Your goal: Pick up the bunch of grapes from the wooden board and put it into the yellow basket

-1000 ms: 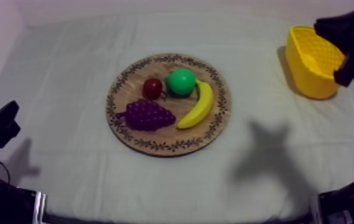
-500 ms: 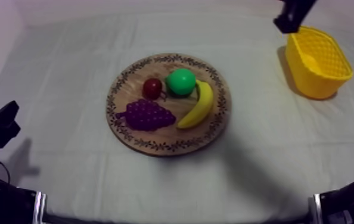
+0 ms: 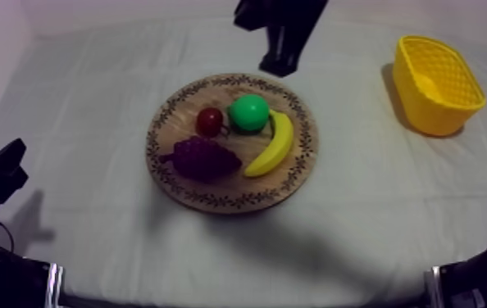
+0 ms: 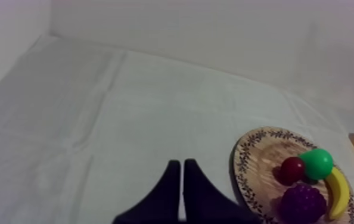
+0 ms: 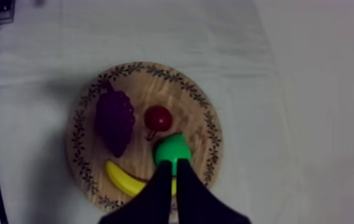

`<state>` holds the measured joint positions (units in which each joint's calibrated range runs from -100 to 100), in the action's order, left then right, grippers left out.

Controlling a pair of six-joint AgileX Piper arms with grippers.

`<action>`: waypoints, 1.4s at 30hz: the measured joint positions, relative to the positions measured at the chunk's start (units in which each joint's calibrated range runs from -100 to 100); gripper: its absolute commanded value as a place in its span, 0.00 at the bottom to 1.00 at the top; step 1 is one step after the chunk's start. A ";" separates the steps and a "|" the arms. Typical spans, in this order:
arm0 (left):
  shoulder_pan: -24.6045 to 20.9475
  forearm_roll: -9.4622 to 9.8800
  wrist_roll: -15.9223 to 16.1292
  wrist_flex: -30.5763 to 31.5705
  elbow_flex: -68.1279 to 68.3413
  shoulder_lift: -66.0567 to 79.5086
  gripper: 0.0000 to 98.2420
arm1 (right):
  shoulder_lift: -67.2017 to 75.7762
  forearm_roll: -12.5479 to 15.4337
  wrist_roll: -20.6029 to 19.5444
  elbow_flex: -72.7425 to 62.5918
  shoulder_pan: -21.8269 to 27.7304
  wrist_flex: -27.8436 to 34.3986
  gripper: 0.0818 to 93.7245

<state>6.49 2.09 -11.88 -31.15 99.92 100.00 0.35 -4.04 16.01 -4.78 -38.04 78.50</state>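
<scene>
The purple bunch of toy grapes (image 3: 203, 158) is seen lying on the round wooden board with a patterned rim (image 3: 232, 202), at its left part in the top view. It is just beside the small red fruit (image 3: 209, 121) and near the green pear (image 3: 249, 112) and the yellow banana (image 3: 271, 146). The right gripper (image 3: 279, 65) is held near the board's far edge. In the right wrist view its black fingers (image 5: 162, 179) are pressed together into a narrow wedge over the pear (nothing is gripped). The left gripper (image 4: 182, 162) is likewise clenched on nothing, low at the left side of the cloth-covered table (image 3: 91, 98), well apart from the board. The yellow basket (image 3: 427, 115) is set at the right, well apart from the grapes.
</scene>
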 measured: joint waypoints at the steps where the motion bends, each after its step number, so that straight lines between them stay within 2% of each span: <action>1: 0.00 0.00 0.00 0.00 0.00 0.00 0.00 | -1.05 0.00 0.00 -0.89 -0.21 0.42 0.00; 16: 0.00 0.00 0.00 0.00 0.00 0.00 0.00 | -18.83 1.60 1.02 -15.54 -1.43 13.16 0.00; 24: 0.00 0.00 0.00 0.00 0.00 0.00 0.00 | -26.02 2.88 1.89 -19.46 -0.80 14.46 0.03; 28: 0.00 0.00 0.00 0.00 0.00 0.00 0.00 | -28.03 2.94 1.38 -19.84 -0.44 13.49 0.14; 36: 0.00 0.00 0.00 0.00 0.00 0.00 0.00 | -29.17 1.69 1.49 -19.93 -0.30 12.73 0.58; 42: 0.00 0.00 0.00 0.00 0.00 0.00 0.00 | -29.98 1.76 2.26 -19.18 -0.73 12.96 0.71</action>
<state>6.49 2.09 -11.88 -31.15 99.92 100.00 -29.63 -2.28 18.27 -23.96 -38.77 91.46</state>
